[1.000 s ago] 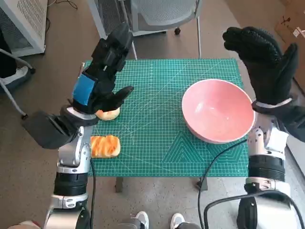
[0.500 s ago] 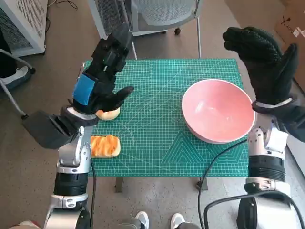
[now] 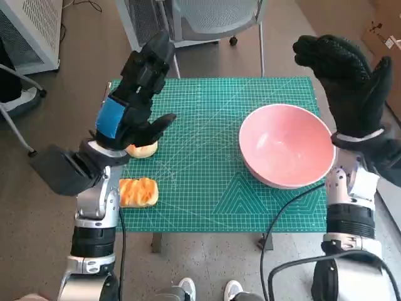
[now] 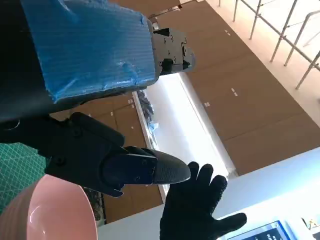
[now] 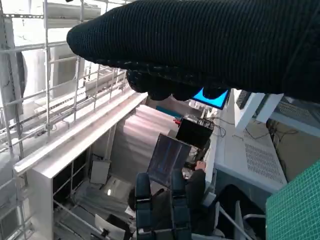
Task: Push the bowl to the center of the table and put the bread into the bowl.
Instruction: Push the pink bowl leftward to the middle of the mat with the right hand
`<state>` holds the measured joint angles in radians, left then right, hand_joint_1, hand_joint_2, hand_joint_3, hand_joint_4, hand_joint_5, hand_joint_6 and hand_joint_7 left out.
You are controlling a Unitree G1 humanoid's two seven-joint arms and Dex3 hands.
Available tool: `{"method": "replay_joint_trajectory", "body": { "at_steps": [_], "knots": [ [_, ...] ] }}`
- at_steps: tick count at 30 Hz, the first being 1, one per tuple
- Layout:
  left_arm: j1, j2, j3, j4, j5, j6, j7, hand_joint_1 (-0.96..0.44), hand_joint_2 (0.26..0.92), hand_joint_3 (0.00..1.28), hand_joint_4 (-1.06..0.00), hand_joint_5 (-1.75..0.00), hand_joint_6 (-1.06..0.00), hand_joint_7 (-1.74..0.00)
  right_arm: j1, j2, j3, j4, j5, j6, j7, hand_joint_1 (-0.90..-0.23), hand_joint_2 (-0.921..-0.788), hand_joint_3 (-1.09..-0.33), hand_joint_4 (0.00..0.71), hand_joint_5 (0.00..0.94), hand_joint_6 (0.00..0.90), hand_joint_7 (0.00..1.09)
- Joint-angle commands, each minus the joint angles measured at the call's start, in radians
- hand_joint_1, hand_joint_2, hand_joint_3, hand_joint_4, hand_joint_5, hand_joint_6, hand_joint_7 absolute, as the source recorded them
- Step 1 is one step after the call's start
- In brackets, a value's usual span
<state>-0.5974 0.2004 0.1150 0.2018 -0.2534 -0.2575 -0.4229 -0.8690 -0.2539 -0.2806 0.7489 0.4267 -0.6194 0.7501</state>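
Both hands raised above the bench (image 3: 207, 213), neither in contact with anything. Left hand (image 3: 135, 88), black with blue tape on its back, held over the bench's left part with fingers extended and apart, nothing between them. Right hand (image 3: 348, 78), gloved, upright beside and above the bowl's outer rim, fingers spread, likewise holding nothing.

Pink bowl (image 3: 287, 153) sitting on the green cutting mat (image 3: 207, 125), well to the right of the bench's middle and empty. Two pieces of bread near the left edge: a pale round bun (image 3: 145, 150) partly hidden under the left hand, and an orange-glazed bread (image 3: 138, 192) closer to the front edge, lying free on the mat. Both well apart from the bowl.

Judged from this layout: first step not yet done, bowl off centre, bread untouched. Probably poised at the start of the push. Next move likely calls for lowering the gloved palm to the bowl's right-hand wall and sliding it leftward along the mat, pressing low on the wall to avoid tipping. After that, a grasp on one of the breads by the left hand and a carry over the rim. Which bread is meant cannot be told.
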Motion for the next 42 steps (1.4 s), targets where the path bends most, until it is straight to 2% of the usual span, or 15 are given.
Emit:
{"method": "replay_joint_trajectory", "body": {
  "at_steps": [1,11,22,28,33,42],
  "knots": [
    [0.001,0.003,0.001,-0.003,-0.002,-0.003,-0.001,-0.52,0.921,0.27,0.00,0.00,0.00,-0.29,0.014,-0.016,-0.009,0.031,-0.002,0.001,0.011,-0.659,-0.921,-0.696,0.311,0.000,0.423,0.00],
    [-0.002,0.003,0.003,0.004,-0.003,-0.007,-0.002,-0.52,0.921,0.28,0.00,0.00,0.00,-0.29,-0.016,-0.056,-0.036,0.125,-0.009,-0.022,0.009,-0.651,-0.921,-0.699,0.299,0.000,0.390,0.00],
    [-0.005,0.001,0.003,0.011,0.000,-0.015,-0.001,-0.52,0.920,0.28,0.00,0.00,0.00,-0.29,-0.058,-0.111,-0.075,0.288,-0.031,-0.047,-0.037,-0.640,-0.921,-0.703,0.292,0.000,0.378,0.00],
    [-0.005,0.001,0.004,0.018,0.002,-0.022,-0.001,-0.52,0.920,0.28,0.00,0.00,0.00,-0.29,-0.081,-0.152,-0.091,0.416,-0.069,-0.040,-0.107,-0.629,-0.921,-0.725,0.289,0.000,0.376,0.00],
    [-0.006,0.001,0.004,0.026,0.005,-0.028,-0.001,-0.52,0.920,0.28,0.00,0.00,0.00,-0.29,-0.091,-0.178,-0.096,0.495,-0.103,0.000,-0.184,-0.627,-0.921,-0.737,0.284,0.000,0.380,0.00],
    [-0.007,0.001,0.003,0.032,0.007,-0.030,0.001,-0.53,0.921,0.27,0.00,0.00,0.00,-0.29,-0.081,-0.188,-0.093,0.553,-0.156,0.088,-0.309,-0.634,-0.921,-0.752,0.280,0.000,0.371,0.00]
  ]
}}
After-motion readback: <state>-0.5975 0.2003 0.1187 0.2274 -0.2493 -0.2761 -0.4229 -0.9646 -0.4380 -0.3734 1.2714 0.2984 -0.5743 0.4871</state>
